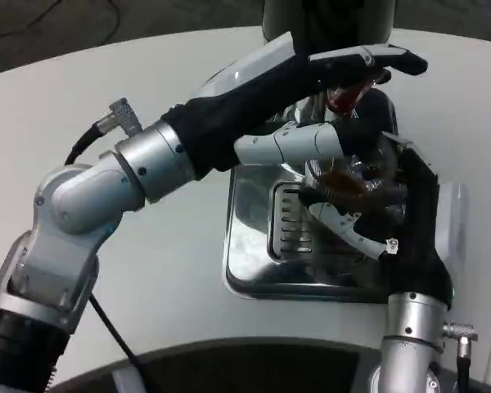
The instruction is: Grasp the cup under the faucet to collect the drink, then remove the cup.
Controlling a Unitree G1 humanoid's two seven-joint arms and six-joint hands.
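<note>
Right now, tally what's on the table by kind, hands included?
Hands: 2, the left hand up at the faucet lever, the right hand holding the cup
Cups: 1, a clear cup with brown drink in it
Drip trays: 1, shiny metal tray
Drink dispensers: 1, with a red part by the faucet
Total: 5
</note>
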